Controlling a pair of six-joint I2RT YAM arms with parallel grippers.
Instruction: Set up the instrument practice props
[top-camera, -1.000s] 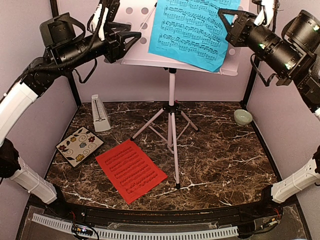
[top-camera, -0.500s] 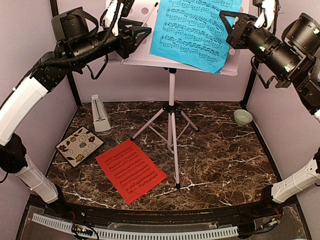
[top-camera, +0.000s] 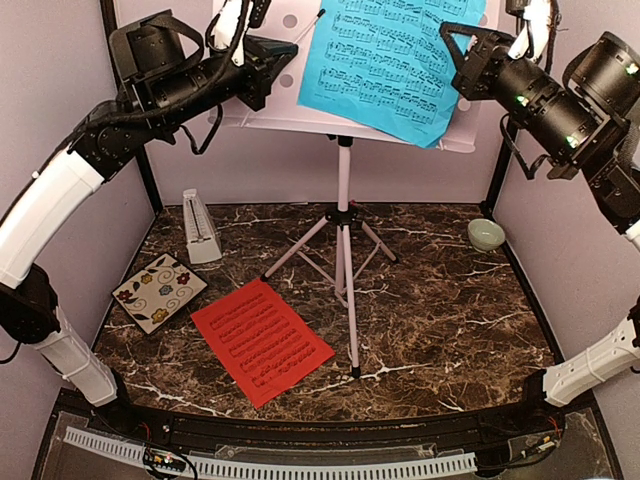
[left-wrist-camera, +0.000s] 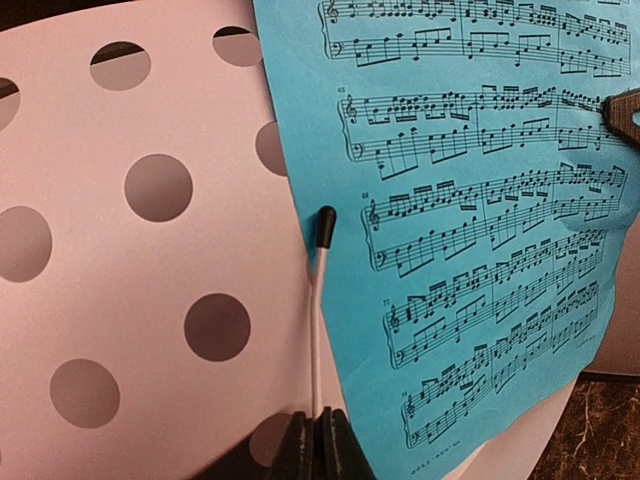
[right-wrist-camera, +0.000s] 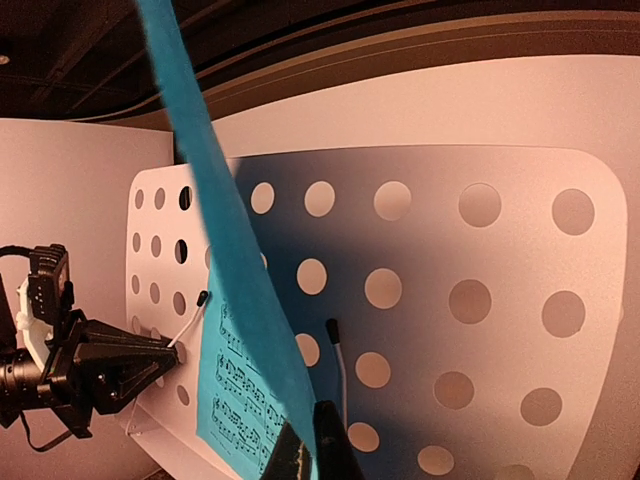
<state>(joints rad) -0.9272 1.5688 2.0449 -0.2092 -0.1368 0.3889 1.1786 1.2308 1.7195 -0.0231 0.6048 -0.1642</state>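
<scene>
Music stand (top-camera: 280, 105) on tripod legs at the far middle of the tabletop (top-camera: 450, 320), a blue sheet (top-camera: 390, 60) tilted across its perforated desk.
High on the left, the left gripper (left-wrist-camera: 318, 440) is closed on the stand's thin wire page holder (left-wrist-camera: 315, 340), just left of the blue sheet. Below it, the metronome (top-camera: 200, 228) stands upright at far left. The floral coaster (top-camera: 159, 292) lies nearer, and the red-orange sheet (top-camera: 262, 341) lies flat beside the legs. The right gripper (right-wrist-camera: 316, 440) pinches the blue sheet's right edge. A green bowl (top-camera: 486, 234) sits far right.
</scene>
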